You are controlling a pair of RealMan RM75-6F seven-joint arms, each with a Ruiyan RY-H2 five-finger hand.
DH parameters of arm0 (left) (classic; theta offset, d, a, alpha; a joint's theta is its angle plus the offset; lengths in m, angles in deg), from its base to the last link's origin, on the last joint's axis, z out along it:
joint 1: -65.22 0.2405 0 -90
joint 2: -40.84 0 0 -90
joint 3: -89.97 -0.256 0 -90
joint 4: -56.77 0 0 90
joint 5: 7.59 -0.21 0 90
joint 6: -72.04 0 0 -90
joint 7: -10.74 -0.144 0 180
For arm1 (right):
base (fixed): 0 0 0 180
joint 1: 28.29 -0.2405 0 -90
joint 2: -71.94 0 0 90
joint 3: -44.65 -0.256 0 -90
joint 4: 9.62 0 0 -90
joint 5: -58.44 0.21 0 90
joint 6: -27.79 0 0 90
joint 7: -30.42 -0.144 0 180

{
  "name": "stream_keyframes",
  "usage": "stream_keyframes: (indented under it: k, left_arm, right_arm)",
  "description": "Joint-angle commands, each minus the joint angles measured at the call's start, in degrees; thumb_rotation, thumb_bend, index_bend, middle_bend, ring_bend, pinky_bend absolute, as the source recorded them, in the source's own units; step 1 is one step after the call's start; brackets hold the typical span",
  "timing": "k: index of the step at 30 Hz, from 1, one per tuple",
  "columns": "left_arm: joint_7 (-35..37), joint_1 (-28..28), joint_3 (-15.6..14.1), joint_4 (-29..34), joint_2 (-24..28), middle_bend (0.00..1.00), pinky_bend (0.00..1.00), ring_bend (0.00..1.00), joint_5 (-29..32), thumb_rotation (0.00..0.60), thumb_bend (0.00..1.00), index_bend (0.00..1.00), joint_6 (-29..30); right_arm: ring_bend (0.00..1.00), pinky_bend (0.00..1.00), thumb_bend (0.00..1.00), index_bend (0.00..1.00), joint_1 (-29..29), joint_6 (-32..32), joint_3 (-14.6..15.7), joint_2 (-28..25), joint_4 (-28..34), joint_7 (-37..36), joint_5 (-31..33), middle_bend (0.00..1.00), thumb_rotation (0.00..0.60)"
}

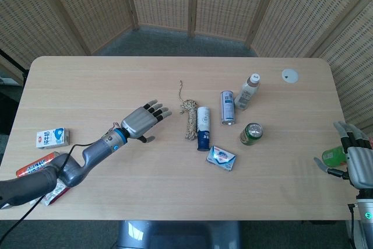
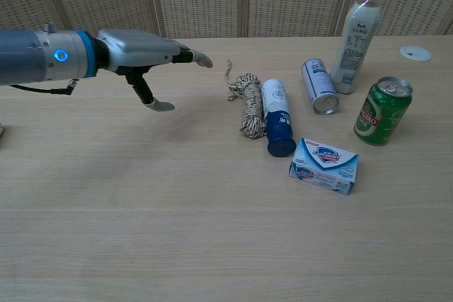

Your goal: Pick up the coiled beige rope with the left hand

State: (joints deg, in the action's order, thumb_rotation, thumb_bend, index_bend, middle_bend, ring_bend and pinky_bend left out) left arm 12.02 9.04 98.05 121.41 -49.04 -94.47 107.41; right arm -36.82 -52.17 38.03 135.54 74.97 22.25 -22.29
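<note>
Near the middle of the counter (image 1: pixel 116 80), in the head view, found the coiled beige rope (image 1: pixel 190 119) lying lengthwise, loose tail trailing toward the far edge. Noted a blue-and-white spray can (image 1: pixel 202 127) right against its right side, touching or nearly so. Placed the left hand (image 1: pixel 143 122) near the coil's left side but apart from it, above the wood, fingers spread wide and holding nothing. Spotted the right hand (image 1: pixel 356 164) at the right edge, well apart from the rope, with a green thing (image 1: pixel 332 157) against it; could not tell whether gripped or only beside. Counted also a silver can (image 1: pixel 227 107), a bottle (image 1: pixel 247 91), a green can (image 1: pixel 252 133) and a soap box (image 1: pixel 221 158) to the right.

In the chest view, saw the left hand (image 2: pixel 145 51) hovering flat, thumb hanging down, fingertips pointing at the rope (image 2: pixel 248 104), still short of it. Saw the spray can (image 2: pixel 277 114) lying parallel alongside the coil.

Judged the crowding the chief risk: fingers closing from the left could shove the coil into the spray can and set it rolling, or trap the can in the grip. Feared also a pinch on the tail or outer turns alone, letting the bundle unwind or slip on lifting.
</note>
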Motion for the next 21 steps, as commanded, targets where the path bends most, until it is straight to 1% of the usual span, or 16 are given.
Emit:
stream_keyframes:
  k: [1,4,9,21]
  left_arm:
    - [0.6,-3.2,0.4,-3.6,-3.5,0.0,0.0,0.0,0.8,0.499,0.37,0.01,-2.8]
    - [0.7,-5.2,0.3,-6.2,-5.8,0.0,0.0,0.0,1.0,0.498,0.37,0.0,-4.3]
    - [1.1,-7.8,0.0,-9.2,-8.7,0.0,0.0,0.0,1.2,0.501,0.37,0.0,-5.8]
    - [1.9,-12.1,-1.2,-15.2,-13.9,0.0,0.0,0.0,1.5,0.496,0.37,0.0,-8.2]
  right_arm:
    - [0.0,0.0,0.25,0.0,0.2,-0.2,0.0,-0.3,0.1,0.0,-0.1,0.03,0.334]
    - [0.0,0.0,0.25,0.0,0.6,-0.7,0.0,-0.6,0.3,-0.2,-0.1,0.03,0.347]
    - [0.0,0.0,0.24,0.0,1.1,-1.2,0.0,-1.0,0.2,-0.7,0.0,0.03,0.346]
    - [0.0,0.0,0.25,0.0,1.7,-1.5,-0.1,-1.3,-0.3,-1.6,0.1,0.03,0.347]
